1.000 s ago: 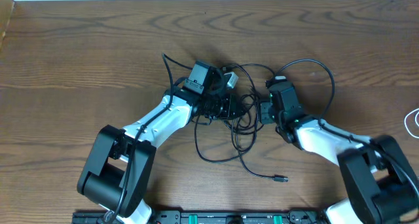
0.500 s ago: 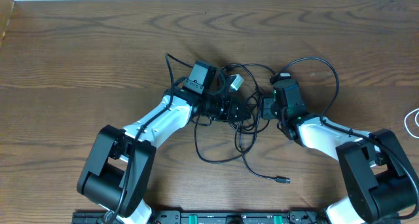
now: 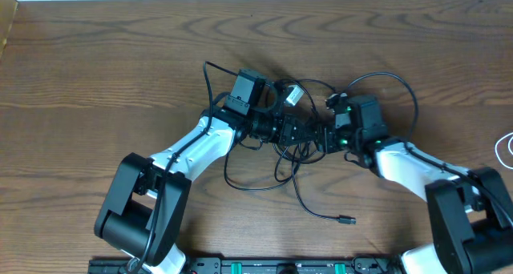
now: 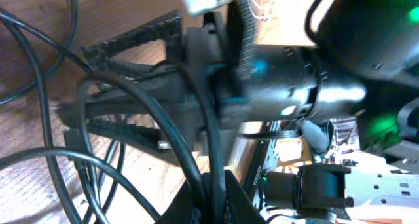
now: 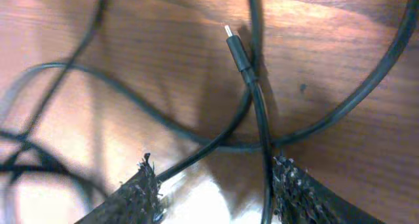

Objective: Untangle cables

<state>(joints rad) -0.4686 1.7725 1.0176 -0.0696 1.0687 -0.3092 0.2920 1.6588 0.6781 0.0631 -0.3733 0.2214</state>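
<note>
Not far along, by the look of it. The cables (image 3: 290, 150) are knotted mid table (image 3: 96, 66), between both arms. Left gripper (image 3: 298, 132) is clamped on a black cable. Right gripper (image 5: 216, 198) has its fingers apart, with strands running between them and nothing pinched. One black plug (image 3: 345, 219) trails free. The white plug (image 3: 293, 95) is in the knot. You have nearly all the separating left.

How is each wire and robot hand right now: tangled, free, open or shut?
black cables, tangled together between the two grippers.
white plug, caught in that tangle.
loose black plug, lying free, away from the tangle.
left gripper, shut on black cables.
right gripper, open, black cables running through it.
</note>
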